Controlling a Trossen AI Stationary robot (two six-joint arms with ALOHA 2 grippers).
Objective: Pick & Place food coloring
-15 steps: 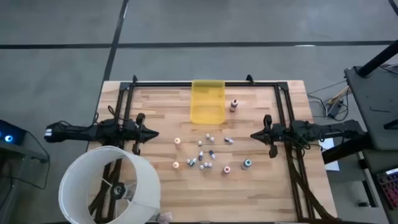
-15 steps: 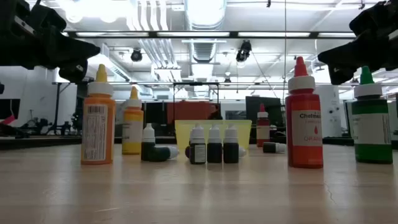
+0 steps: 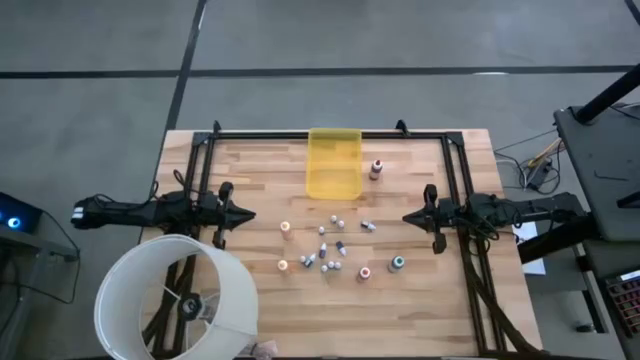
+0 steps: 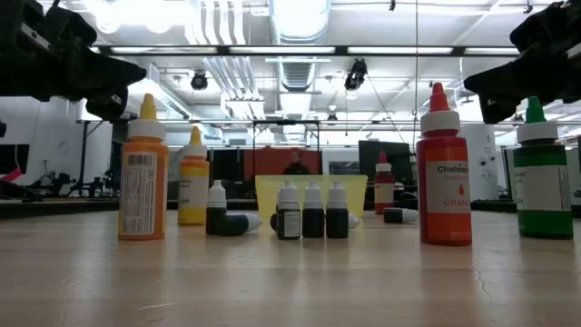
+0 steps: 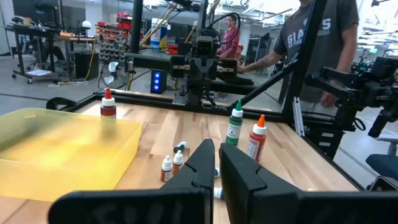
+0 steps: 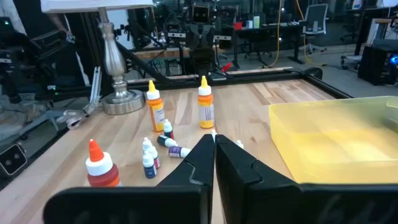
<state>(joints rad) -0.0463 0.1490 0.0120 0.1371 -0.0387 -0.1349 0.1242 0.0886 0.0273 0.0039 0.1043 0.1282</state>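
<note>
— Where were the food coloring bottles [image 3: 325,250] lying?

— Scattered just in front of the translucent yellow tray [image 3: 334,163], between the arms; small smooth plastic, most upright, a few tipped.

— Which gripper sat nearer?

— Roughly equal. The left gripper [image 3: 248,214] and right gripper [image 3: 408,216] flanked them, both pinched closed, empty.
</note>
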